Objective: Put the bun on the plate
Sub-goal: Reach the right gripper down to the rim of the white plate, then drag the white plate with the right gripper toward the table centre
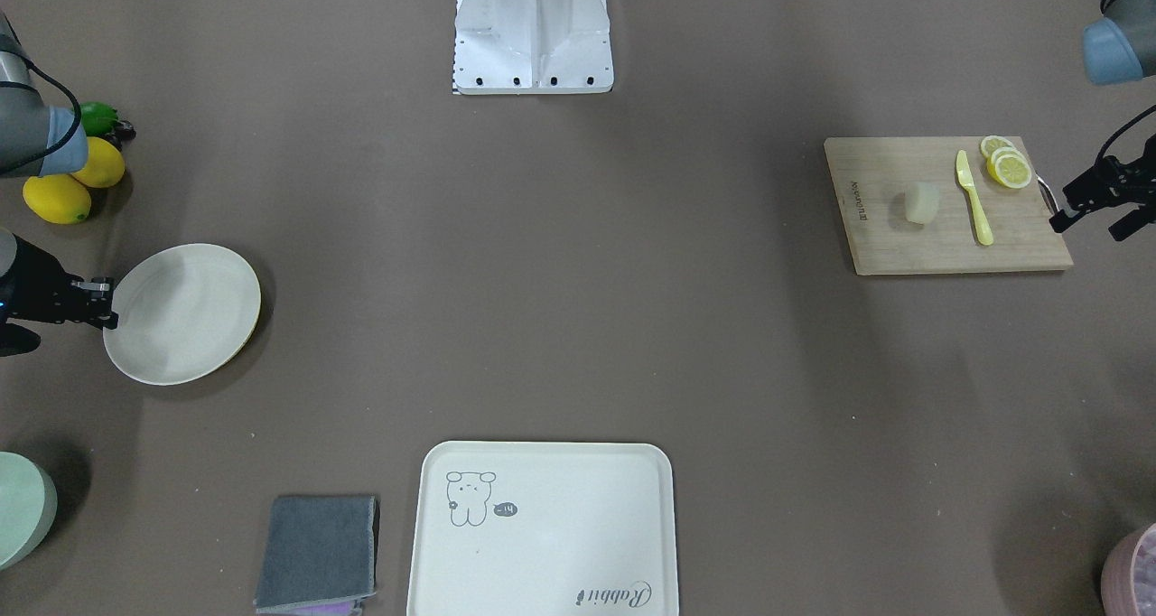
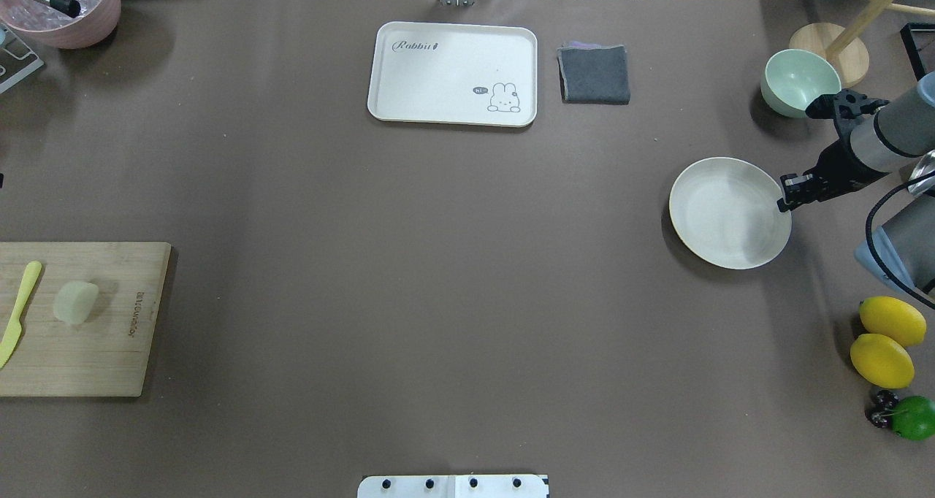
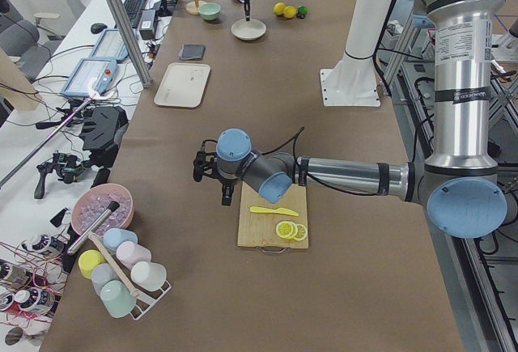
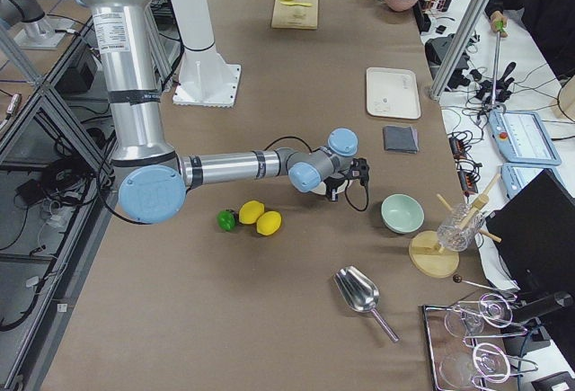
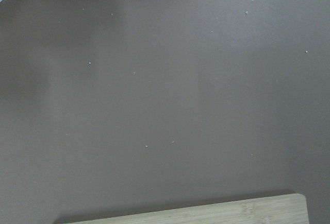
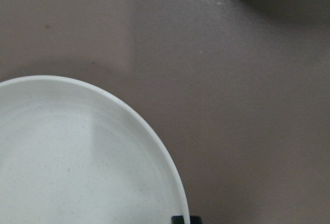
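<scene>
One brown tabletop (image 1: 578, 282), left tool (image 1: 1088, 227) wide, right tool (image 2: 787, 193) at plate (image 2: 723, 213), gap unclear

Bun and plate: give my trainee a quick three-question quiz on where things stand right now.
1. True or false: the bun already lies on the plate.
2. The right hand is at: A the tray, B the plate's rim, C the bowl.
3. Fill in: the yellow knife lies between the bun and the ____.

Key: 1 false, it is on the cutting board; 2 B; 3 lemon slices.
</scene>
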Controlling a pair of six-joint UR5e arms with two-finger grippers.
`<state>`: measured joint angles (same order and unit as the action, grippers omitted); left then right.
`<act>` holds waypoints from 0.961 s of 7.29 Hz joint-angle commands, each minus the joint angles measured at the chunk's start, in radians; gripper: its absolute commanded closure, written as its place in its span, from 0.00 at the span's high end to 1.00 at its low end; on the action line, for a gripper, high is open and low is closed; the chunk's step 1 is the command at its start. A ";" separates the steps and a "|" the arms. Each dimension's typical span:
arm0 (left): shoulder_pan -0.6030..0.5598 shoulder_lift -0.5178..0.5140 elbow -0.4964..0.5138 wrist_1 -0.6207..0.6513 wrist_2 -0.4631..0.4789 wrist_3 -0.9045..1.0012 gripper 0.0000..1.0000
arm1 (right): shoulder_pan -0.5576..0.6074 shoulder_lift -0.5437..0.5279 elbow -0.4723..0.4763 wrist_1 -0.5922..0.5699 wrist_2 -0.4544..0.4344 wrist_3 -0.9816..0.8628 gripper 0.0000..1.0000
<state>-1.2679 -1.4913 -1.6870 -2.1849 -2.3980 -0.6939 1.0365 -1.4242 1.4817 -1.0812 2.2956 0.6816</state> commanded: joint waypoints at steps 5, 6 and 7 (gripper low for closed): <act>0.373 0.107 -0.160 -0.057 0.305 -0.300 0.97 | -0.220 0.180 0.179 0.004 0.027 0.568 0.00; 0.405 0.156 -0.158 -0.099 0.325 -0.293 0.96 | -0.290 0.227 0.202 0.003 -0.029 0.672 0.00; 0.438 0.192 -0.152 -0.154 0.336 -0.291 0.96 | -0.373 0.273 0.198 0.001 -0.106 0.737 0.00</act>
<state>-0.8754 -1.3478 -1.8424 -2.2802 -2.0861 -0.9874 0.7584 -1.2065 1.6677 -1.0782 2.2680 1.3166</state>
